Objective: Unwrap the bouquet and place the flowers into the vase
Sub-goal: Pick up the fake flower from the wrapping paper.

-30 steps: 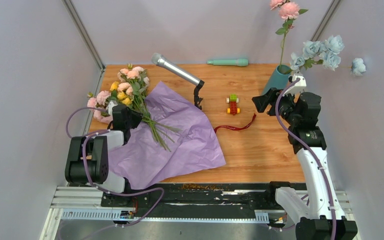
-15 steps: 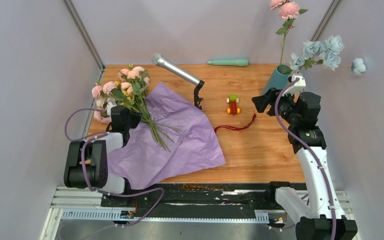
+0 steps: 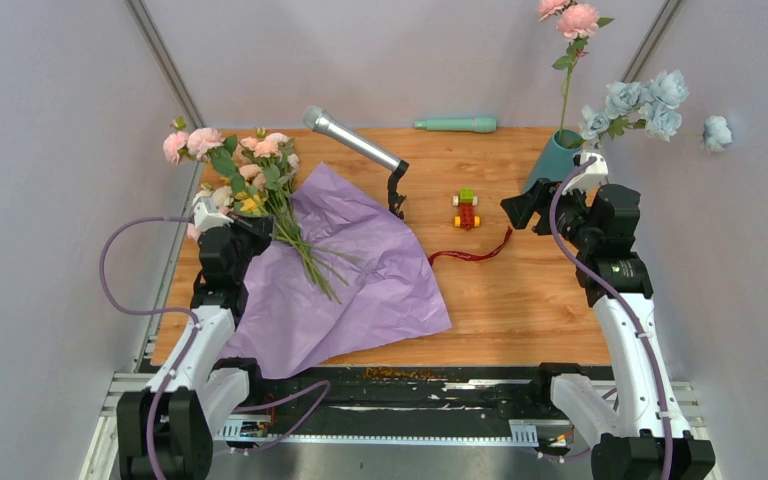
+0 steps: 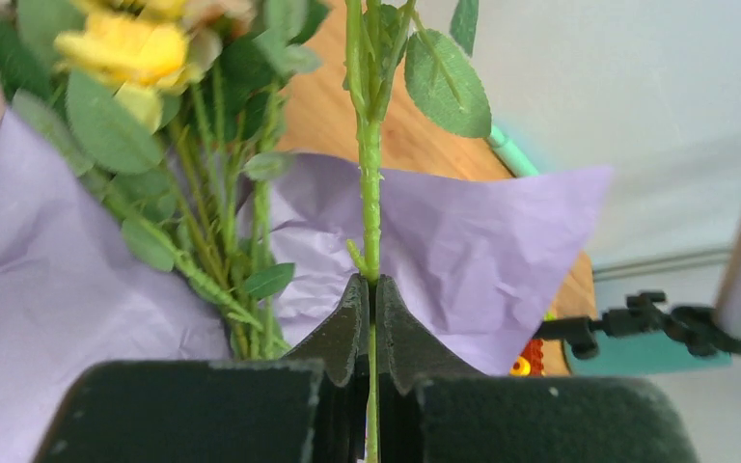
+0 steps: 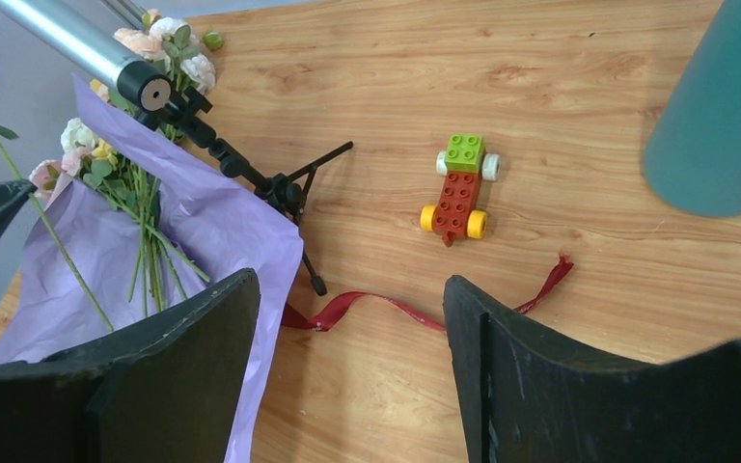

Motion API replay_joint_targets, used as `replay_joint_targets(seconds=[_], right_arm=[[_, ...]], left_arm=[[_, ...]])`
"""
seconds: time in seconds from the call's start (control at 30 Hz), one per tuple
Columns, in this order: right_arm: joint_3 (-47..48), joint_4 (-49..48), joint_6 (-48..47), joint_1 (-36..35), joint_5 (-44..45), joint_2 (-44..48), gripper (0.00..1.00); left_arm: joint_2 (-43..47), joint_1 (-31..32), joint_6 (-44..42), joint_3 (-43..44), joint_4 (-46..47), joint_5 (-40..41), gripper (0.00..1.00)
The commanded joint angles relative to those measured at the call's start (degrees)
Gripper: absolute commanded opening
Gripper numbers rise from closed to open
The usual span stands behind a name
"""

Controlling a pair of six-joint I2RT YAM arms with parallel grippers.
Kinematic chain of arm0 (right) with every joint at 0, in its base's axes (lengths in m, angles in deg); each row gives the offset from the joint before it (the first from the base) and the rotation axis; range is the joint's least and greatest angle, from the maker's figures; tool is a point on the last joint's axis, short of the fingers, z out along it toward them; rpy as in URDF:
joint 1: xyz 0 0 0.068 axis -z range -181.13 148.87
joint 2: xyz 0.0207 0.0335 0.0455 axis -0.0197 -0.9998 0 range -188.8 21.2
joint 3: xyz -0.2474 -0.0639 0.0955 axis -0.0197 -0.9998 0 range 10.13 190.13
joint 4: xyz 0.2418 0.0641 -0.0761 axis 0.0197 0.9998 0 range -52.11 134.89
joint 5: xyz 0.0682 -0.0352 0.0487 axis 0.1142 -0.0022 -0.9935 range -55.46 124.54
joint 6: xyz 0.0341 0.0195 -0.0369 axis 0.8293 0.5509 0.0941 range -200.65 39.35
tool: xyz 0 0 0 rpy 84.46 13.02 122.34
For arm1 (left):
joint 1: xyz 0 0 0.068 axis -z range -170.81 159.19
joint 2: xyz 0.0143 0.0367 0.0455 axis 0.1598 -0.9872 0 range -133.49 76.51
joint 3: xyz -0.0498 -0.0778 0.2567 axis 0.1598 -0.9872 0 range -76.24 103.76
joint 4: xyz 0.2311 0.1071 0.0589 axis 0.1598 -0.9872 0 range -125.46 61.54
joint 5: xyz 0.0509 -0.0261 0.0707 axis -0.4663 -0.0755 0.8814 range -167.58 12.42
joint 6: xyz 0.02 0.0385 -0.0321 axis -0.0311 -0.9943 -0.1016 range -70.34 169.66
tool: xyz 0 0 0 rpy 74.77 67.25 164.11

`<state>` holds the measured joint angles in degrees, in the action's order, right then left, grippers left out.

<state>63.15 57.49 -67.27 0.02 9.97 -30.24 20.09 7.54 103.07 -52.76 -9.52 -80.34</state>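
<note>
Paper (image 3: pixel 360 280) plain lilac; flowers (image 3: pixel 255 175) pink, yellow, cream with green leaves; ribbon (image 3: pixel 472 256) dark red; vase (image 3: pixel 558 158) plain teal; counter (image 3: pixel 530 300) light wood grain; toy car (image 3: pixel 467 209) green, red, yellow.

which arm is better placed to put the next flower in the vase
Right: the left gripper is shut on one flower stem. The right gripper hangs open and empty near the vase, so it will probably take the flower and put it in.

We log left arm (image 3: pixel 200 348) and right arm (image 3: pixel 625 335): white links, black joints, looping purple cables (image 3: pixel 101 270), matte black wedge fingers (image 5: pixel 154 376).
</note>
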Motion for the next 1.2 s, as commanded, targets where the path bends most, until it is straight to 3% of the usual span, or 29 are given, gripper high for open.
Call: replay_joint_targets(seconds=[0.0,0.37,0.67,0.83,0.97,1.17], right_arm=[[2.78,-0.19,0.02,-0.25,-4.04,0.29,0.71],[3.97,-4.16,5.57,-0.89,-20.62,-0.42,0.75],[6.22,-8.56,5.75,-13.16,-22.27,-2.95,0.76],[4.73,-21.39,11.83,-21.85,-21.25,-5.36,0.77],[2.67,-33.04,17.03,-28.33,-18.39,-6.32,0.78],[3.10,-35.78,18.58,-30.63,-14.46,-6.89,0.78]], left_arm=[[7.49,0.57,-10.46,0.88,-0.69,-4.52,0.00],[14.92,20.90,-30.56,11.13,-4.20,-8.33,0.00],[9.60,36.29,-37.89,21.87,-5.52,-17.26,0.00],[3.85,41.28,-36.37,27.00,-1.72,-23.31,0.00],[3.14,42.72,-35.60,24.89,2.59,-25.10,0.00],[6.05,42.78,-33.45,20.10,5.99,-25.15,0.00]])
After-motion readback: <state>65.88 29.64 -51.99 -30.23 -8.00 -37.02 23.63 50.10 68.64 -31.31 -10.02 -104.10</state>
